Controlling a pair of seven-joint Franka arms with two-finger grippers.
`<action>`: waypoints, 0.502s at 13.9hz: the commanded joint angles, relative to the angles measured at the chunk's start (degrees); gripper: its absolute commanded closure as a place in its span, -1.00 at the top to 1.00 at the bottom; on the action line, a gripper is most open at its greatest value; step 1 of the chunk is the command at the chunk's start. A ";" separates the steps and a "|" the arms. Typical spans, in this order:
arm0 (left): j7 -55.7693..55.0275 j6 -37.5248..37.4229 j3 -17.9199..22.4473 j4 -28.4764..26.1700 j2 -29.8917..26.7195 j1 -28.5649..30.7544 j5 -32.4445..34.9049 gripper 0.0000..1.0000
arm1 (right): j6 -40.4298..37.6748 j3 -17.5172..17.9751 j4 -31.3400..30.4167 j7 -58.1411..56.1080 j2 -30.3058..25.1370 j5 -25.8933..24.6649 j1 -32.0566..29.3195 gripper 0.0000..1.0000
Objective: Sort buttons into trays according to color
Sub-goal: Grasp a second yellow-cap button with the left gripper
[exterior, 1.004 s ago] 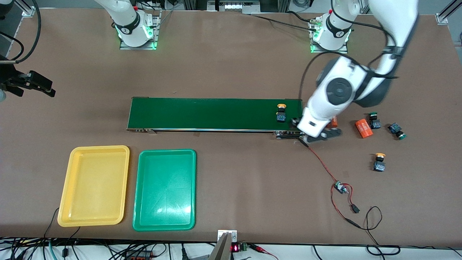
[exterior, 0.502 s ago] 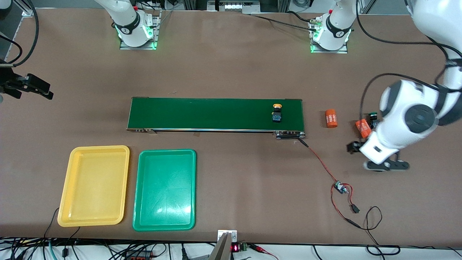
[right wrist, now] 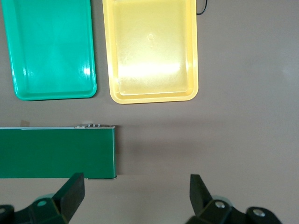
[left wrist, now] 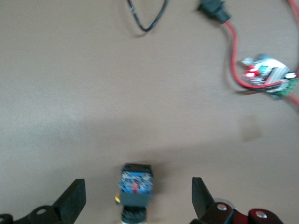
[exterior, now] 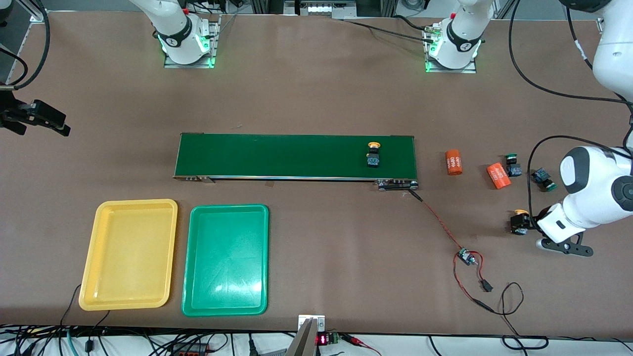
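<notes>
Brown tabletop (exterior: 316, 99): left gripper (left wrist: 138, 200) was wide open, empty, straddling yellow button (left wrist: 136, 179) nr. its end; right gripper (right wrist: 135, 196) waited open by belt (exterior: 296, 155); next step likely descend & close.

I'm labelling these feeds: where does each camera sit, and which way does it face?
Front view: high across the table, facing both bases; shows the long dark-green conveyor belt, both arms.
Left wrist view: looks down past the open left gripper at a yellow-capped push-button switch.
Right wrist view: looks down past the open right gripper at the shallow yellow plastic tray, which the front view shares.
</notes>
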 commanded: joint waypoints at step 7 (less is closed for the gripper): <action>2.85 0.62 0.34 -2.10 3.25 0.87 1.06 -0.38 | -2.74 0.45 0.97 0.10 -0.42 0.06 0.29 1.00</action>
